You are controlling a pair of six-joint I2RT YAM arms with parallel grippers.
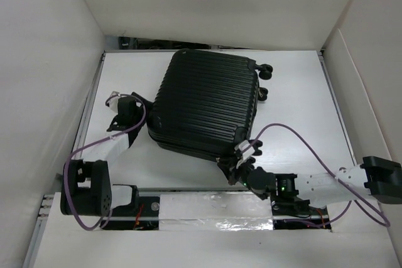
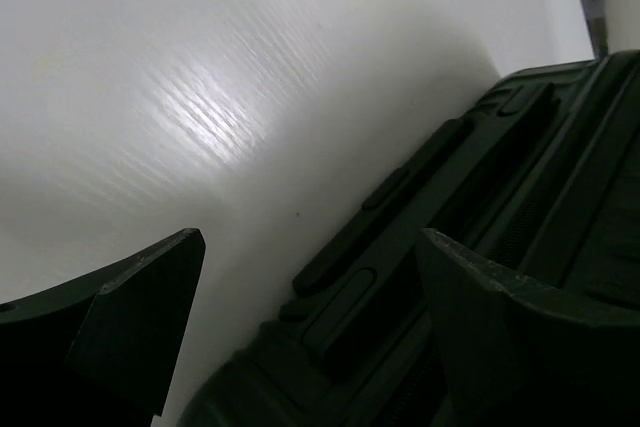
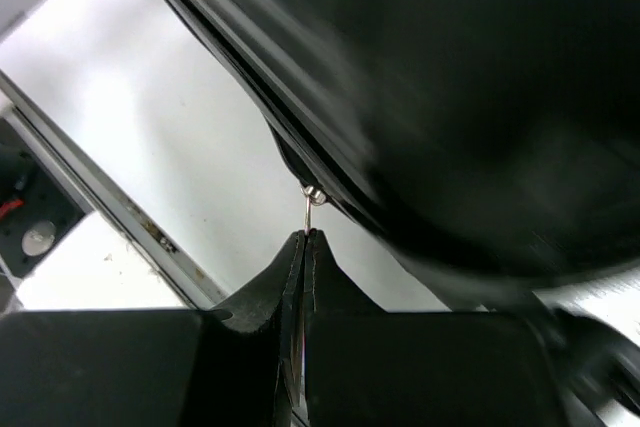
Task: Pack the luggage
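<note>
The luggage (image 1: 207,101) is a closed black ribbed suitcase lying flat and turned at an angle on the white table, its wheels (image 1: 265,70) at the far right. My right gripper (image 1: 242,158) is at its near corner. In the right wrist view it (image 3: 305,234) is shut on a thin metal zipper pull (image 3: 309,209) hanging from the suitcase's edge (image 3: 330,162). My left gripper (image 1: 125,108) is open at the suitcase's left side. In the left wrist view the suitcase's side (image 2: 450,247) lies between its fingers (image 2: 150,297), with the handle recess there.
White walls enclose the table (image 1: 301,105) on the left, back and right. A metal rail (image 1: 213,208) runs along the near edge between the arm bases. Purple cables (image 1: 295,136) loop from both arms.
</note>
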